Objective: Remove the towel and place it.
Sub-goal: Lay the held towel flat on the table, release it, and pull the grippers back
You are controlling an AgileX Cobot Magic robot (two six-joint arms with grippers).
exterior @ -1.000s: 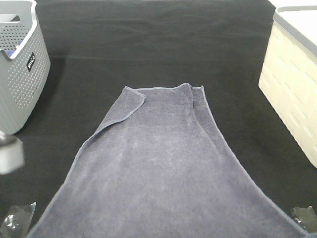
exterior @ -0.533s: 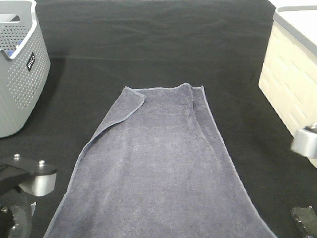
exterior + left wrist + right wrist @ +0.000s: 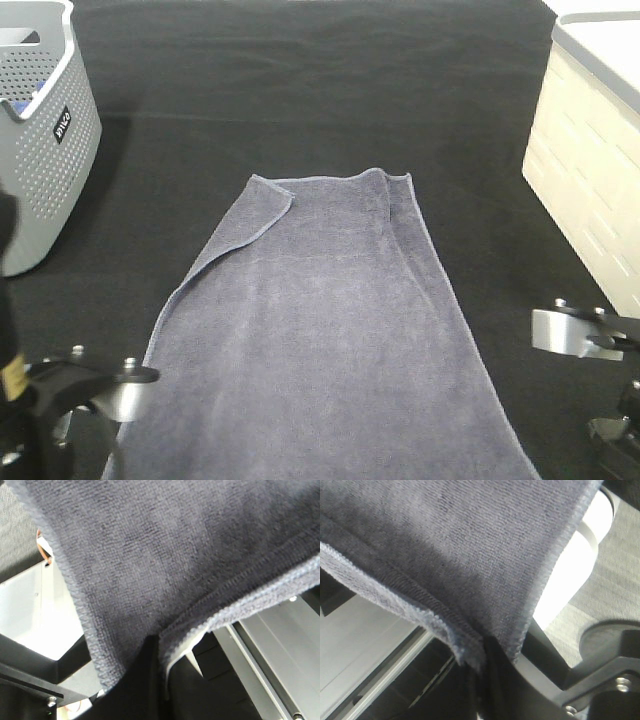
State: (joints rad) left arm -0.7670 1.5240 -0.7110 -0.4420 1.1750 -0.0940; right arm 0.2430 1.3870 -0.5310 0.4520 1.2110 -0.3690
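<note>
The grey-lavender towel (image 3: 330, 330) lies lengthwise on the black table covering (image 3: 320, 90), its far end folded over at both corners. Its near end runs off the bottom of the exterior view. In the left wrist view the towel (image 3: 150, 555) fills the upper part of the picture and its hemmed edge is pinched into my left gripper (image 3: 159, 650), which is shut on it. In the right wrist view the towel (image 3: 445, 545) hangs the same way, with its hem gathered into my right gripper (image 3: 482, 662), which is shut on it. Both arms show at the near corners, the left arm (image 3: 90, 390) and the right arm (image 3: 580, 335).
A grey perforated basket (image 3: 40, 130) stands at the far left. A cream lidded box (image 3: 590, 190) stands along the right edge. Black covering lies between the towel and each container.
Both arms have come into view at the near corners and moved inward. The towel's near end has narrowed as its near corners were drawn in. The far end has not moved.
</note>
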